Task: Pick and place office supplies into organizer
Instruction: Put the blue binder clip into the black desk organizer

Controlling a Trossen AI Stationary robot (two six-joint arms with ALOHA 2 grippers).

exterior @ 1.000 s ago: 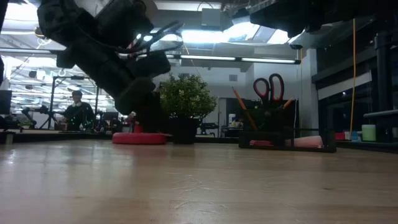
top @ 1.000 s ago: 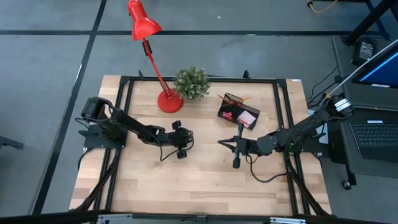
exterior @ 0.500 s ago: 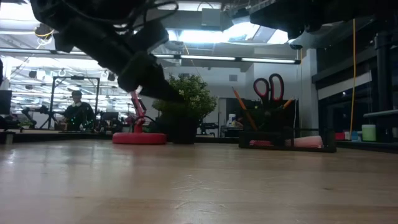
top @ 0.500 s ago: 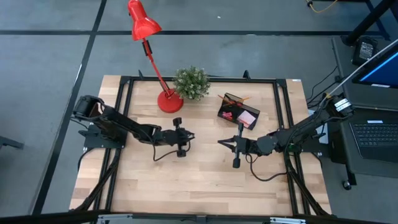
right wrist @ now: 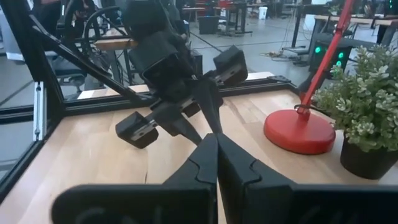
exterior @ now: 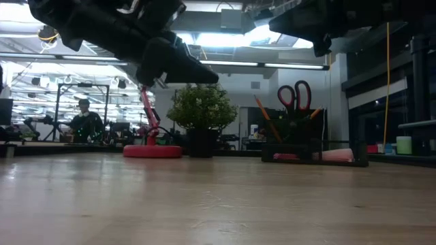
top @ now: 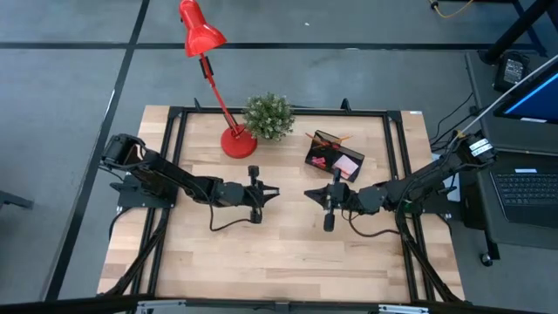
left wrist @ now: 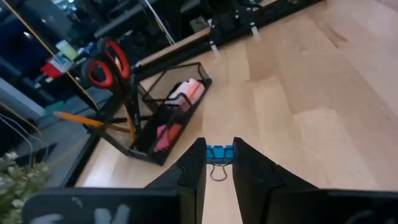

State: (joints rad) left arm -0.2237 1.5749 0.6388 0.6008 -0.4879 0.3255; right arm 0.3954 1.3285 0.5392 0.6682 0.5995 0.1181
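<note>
My left gripper [left wrist: 217,163] hangs above the middle of the surface [top: 288,253], and its jaws are clamped on a small blue binder clip [left wrist: 219,152], which I see pinched between my fingertips with its wire loop hanging below. My right gripper [top: 310,195] waits just opposite, facing the left one, jaws pressed together on nothing.

I judge this to be the carrying step: the clip is lifted, not yet placed. The organizer [top: 334,154] stands toward the back of the surface, right of the potted plant [top: 267,116] and ahead of my left gripper to the right. The scissors [left wrist: 104,62] stand upright in it, handles up, the pencils [left wrist: 81,117] lean at a slant, and pink items lie low in its tray.

Next I should swing the clip over an open compartment, clear of the scissors, lower, then release.

The clip's long axis runs across my jaws, its wire loop pointing down toward the surface.
</note>
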